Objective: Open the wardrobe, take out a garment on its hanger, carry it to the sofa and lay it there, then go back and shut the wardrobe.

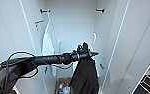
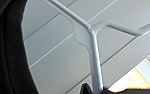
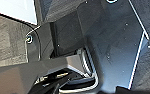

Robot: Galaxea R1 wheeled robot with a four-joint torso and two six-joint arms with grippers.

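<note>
Inside the open wardrobe (image 1: pixel 73 22), left gripper (image 1: pixel 92 53) clamps the hanger (image 1: pixel 93 38); garment (image 1: pixel 85 76) hangs at 6 o'clock.

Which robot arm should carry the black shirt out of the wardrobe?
Probably the left. Its gripper is inside the open wardrobe, at the hanger, with the black shirt hanging just below. The right wrist view shows robot parts and floor.

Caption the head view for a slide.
Left gripper holds the black T-shirt by its hanger inside the open wardrobe.
</note>
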